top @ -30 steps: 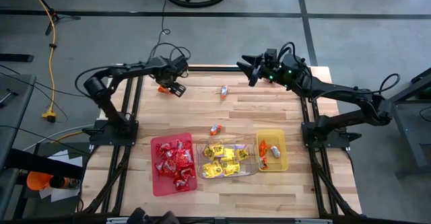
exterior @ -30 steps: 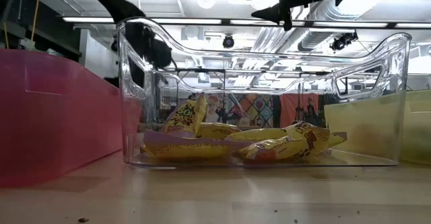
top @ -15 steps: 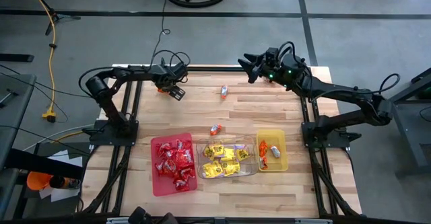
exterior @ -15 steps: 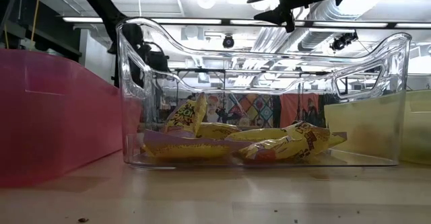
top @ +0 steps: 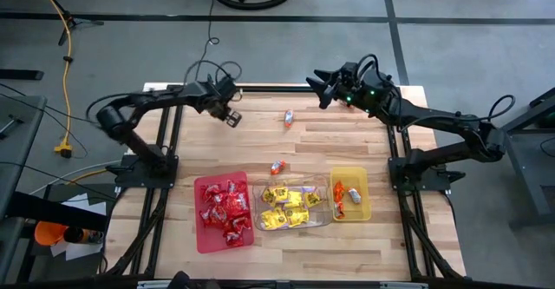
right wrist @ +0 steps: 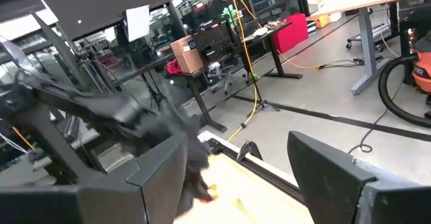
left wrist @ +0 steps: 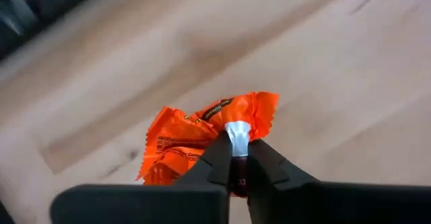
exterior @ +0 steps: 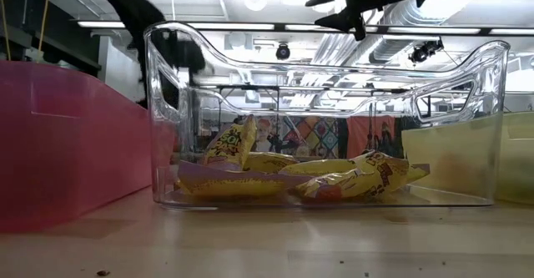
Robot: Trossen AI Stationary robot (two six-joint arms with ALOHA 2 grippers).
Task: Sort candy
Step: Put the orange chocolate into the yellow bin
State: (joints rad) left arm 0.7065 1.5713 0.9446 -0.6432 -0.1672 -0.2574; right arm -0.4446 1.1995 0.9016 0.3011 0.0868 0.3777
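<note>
Left hand (left wrist: 240, 158) pinched orange candy (left wrist: 195, 138), far-left tabletop (top: 364, 141)
Trays mid-front: yellow tray (top: 361, 204) held the orange ones. Right hand (top: 323, 91) hovered, fingers apart. Advice: lift straight, check the grip before swinging.

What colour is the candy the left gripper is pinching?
Orange candy packet, held by the left gripper; clearest in the left wrist view.

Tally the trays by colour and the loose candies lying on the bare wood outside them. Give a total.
Red tray: 1
Clear tray: 1
Yellow tray: 1
Loose candies on the wood: 3
Total: 6
</note>
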